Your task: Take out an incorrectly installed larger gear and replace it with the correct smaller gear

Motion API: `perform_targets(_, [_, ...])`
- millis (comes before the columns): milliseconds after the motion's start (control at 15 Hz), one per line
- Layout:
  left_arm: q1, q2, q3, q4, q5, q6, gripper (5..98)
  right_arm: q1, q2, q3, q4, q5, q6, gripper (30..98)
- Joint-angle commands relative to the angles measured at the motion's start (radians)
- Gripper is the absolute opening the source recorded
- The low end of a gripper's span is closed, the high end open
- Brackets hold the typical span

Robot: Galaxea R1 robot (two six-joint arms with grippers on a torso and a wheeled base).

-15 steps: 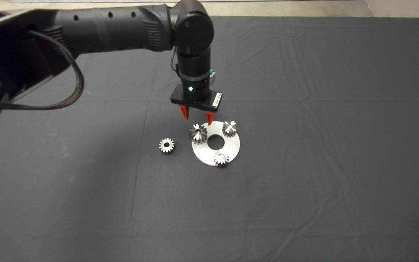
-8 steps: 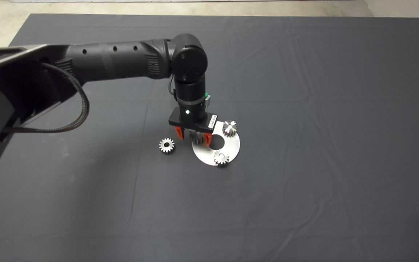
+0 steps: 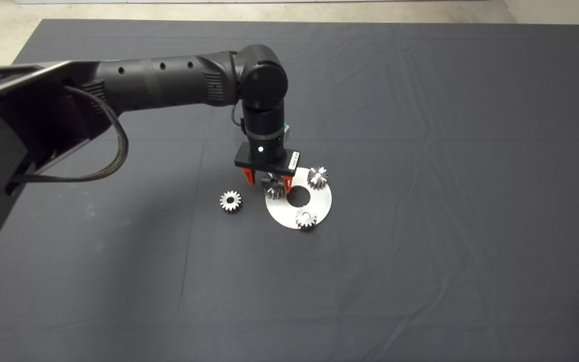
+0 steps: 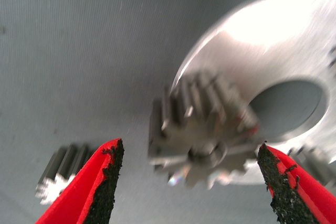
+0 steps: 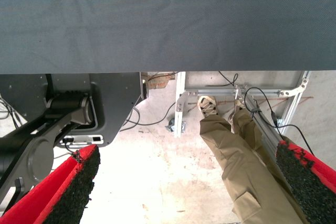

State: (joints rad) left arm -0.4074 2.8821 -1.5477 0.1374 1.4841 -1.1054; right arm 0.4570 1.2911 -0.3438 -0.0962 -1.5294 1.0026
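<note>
Left gripper is down over the far-left edge of the silver ring plate, straddling the larger gear – fingers spread wide, clear gap to the teeth on the left side only, nothing clamped. In the left wrist view the larger gear sits on the plate rim beside the centre hole, between the pads, nearer the right one. The smaller gear lies flat on the mat just left of the plate, apart from it. Two other small gears sit on the plate. Right gripper is off the head view – fingers apart, empty, looking past the mat edge at floor, a frame and a person's leg.
</note>
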Motion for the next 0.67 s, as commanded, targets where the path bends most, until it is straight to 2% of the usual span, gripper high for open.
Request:
perform_targets(0, [-0.010,0.015,-0.011,0.057,-0.015,0.005,64.3,-0.001,-0.003,0.005,0.032,-0.002,-0.007,88.6])
perform_targets(600, [-0.010,0.015,-0.006,0.060,-0.005,0.002,64.3,0.000,-0.002,0.004,0.032,-0.003,-0.009,88.6])
